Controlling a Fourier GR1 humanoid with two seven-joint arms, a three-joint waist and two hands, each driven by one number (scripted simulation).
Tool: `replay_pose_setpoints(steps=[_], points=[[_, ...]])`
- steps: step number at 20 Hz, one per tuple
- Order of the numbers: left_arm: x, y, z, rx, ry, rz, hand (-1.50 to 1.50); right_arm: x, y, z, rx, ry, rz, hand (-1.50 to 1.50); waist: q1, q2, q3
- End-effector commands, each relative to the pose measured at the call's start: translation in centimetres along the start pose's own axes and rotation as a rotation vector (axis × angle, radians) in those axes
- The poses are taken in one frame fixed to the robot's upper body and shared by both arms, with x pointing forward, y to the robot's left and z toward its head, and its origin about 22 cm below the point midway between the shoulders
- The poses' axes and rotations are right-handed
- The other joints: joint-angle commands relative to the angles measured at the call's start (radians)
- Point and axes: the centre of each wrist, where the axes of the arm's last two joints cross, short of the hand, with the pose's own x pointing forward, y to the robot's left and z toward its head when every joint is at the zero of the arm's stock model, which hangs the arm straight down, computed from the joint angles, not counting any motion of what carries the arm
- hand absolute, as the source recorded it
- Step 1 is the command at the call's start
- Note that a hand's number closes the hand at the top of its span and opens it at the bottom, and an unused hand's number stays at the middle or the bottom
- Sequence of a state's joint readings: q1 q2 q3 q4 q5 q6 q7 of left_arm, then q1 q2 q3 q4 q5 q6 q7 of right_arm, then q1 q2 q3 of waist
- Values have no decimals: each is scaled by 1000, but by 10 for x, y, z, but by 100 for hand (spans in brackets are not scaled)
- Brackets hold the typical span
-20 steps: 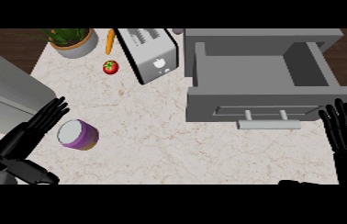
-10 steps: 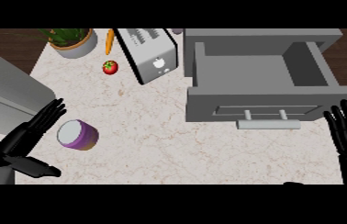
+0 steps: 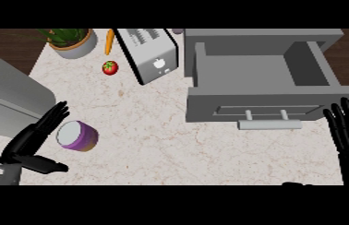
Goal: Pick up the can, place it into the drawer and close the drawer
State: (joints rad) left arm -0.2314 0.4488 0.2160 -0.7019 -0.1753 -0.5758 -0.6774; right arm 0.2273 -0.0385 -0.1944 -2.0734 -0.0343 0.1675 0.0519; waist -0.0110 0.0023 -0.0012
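purple can point(image 3: 77, 136) with white top, upright, left hand point(image 3: 34, 141) open beside it, right hand point(image 3: 338, 127) open, drawer point(image 3: 262, 83) open

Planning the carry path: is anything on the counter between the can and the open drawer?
Nothing visible does. The can stands at the counter's left by the left hand; bare counter runs from it to the open drawer. The toaster and tomato sit farther back, off that line.
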Motion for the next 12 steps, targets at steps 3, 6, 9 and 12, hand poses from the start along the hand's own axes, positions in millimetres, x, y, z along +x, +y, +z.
replay_pose_setpoints(steps=[3,6,9,12], points=[[-18,-14,-8,-60,-20,80,-150,7,-5,5,-15,-10,-4,-150,-1,-1,0],[-16,-6,-12,-56,-52,76,-150,2,-12,-4,6,9,-4,-150,-2,1,0],[-13,-8,-27,-73,-51,59,-150,-16,0,-8,-9,-1,-7,-150,-4,3,-1],[-5,7,-23,-87,-43,66,-150,20,0,-7,9,0,-12,-150,-3,1,-1]])
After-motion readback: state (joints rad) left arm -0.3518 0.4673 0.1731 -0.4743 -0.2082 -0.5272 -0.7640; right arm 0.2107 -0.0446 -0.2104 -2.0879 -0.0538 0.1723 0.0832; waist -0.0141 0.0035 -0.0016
